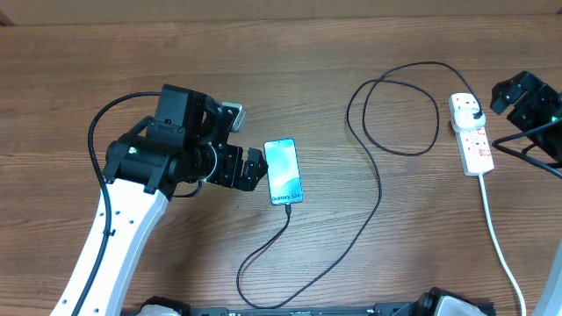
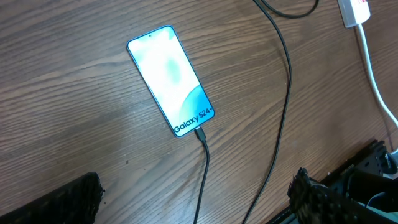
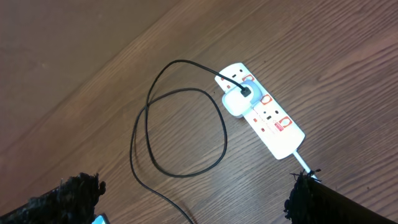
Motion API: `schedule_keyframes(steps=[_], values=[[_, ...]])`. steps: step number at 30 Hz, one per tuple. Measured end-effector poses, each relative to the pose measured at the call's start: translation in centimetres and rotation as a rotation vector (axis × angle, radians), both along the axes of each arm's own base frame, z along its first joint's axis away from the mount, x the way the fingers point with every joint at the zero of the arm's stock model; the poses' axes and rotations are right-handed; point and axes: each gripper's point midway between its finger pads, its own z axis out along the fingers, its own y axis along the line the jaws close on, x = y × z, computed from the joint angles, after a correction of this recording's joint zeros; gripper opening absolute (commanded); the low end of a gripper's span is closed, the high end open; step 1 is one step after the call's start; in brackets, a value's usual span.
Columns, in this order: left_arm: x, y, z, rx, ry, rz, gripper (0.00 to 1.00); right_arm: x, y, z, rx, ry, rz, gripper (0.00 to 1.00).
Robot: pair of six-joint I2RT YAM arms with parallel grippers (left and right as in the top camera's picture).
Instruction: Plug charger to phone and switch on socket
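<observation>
The phone (image 1: 283,171) lies flat on the table with its light-blue screen lit. It also shows in the left wrist view (image 2: 171,79). The charger cable (image 1: 379,189) has its connector tip in the phone's bottom end (image 2: 200,133). It loops across the table to an adapter (image 3: 236,101) seated in the white socket strip (image 1: 474,140), which also shows in the right wrist view (image 3: 273,121). My left gripper (image 1: 255,167) is open and empty just left of the phone. My right gripper (image 1: 507,96) is open and empty, to the right of the socket strip.
The strip's thick white cord (image 1: 500,246) runs toward the table's front edge at the right. The black cable makes a wide loop (image 1: 395,105) between phone and strip. A slack bend of it lies near the front edge (image 1: 255,290).
</observation>
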Motion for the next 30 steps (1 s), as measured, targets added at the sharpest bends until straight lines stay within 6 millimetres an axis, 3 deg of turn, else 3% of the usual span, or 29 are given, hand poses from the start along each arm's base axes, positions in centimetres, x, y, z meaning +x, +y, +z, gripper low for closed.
schedule_keyframes(steps=[19,26,30], values=[[0.2,0.2,0.0,0.011,-0.014,0.004,0.99,0.1,-0.1,-0.2,0.002,0.007,0.0,1.0],[1.5,1.5,1.4,0.028,-0.275,0.055,0.99,0.1,-0.1,-0.2,0.002,0.006,0.0,1.0],[-0.6,2.4,1.1,0.022,-0.441,0.04,0.99,0.1,-0.1,-0.2,0.002,0.008,-0.001,1.0]])
